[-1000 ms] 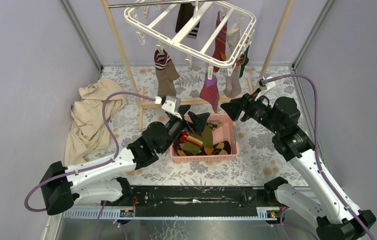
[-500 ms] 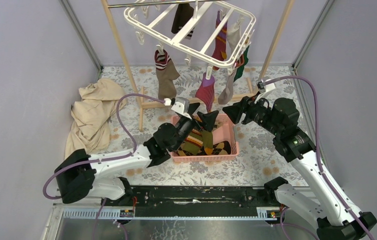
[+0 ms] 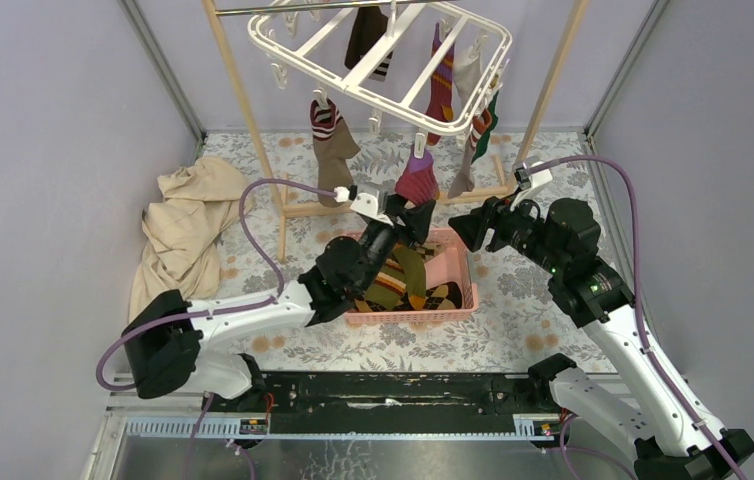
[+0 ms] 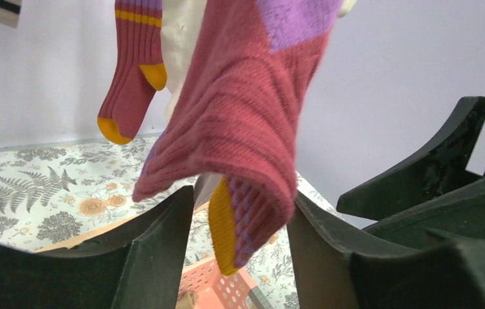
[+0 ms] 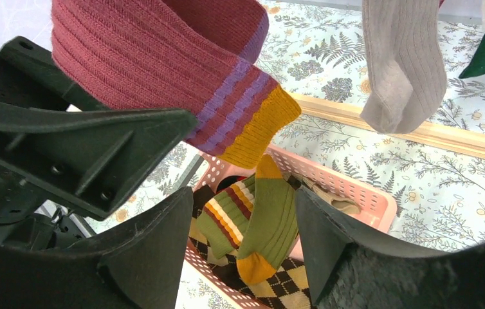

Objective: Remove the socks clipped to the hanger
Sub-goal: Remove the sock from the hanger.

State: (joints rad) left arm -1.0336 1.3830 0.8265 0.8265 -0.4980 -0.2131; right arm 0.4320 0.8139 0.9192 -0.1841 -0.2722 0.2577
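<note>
left gripper (image 3: 408, 215): jaws flank the toe of the maroon sock (image 4: 240, 122), firm pinch cannot be told | sock hangs from the hanger (image 3: 351, 84) above that claw | right gripper (image 5: 243, 193): released, holding nothing, pink basket (image 5: 349, 183) below it

Beige cloth (image 3: 183, 230) crumpled at left on floral table cover (image 3: 513, 330); pink basket (image 3: 456, 268) centre; wooden pole frame (image 3: 238, 90) behind.
</note>
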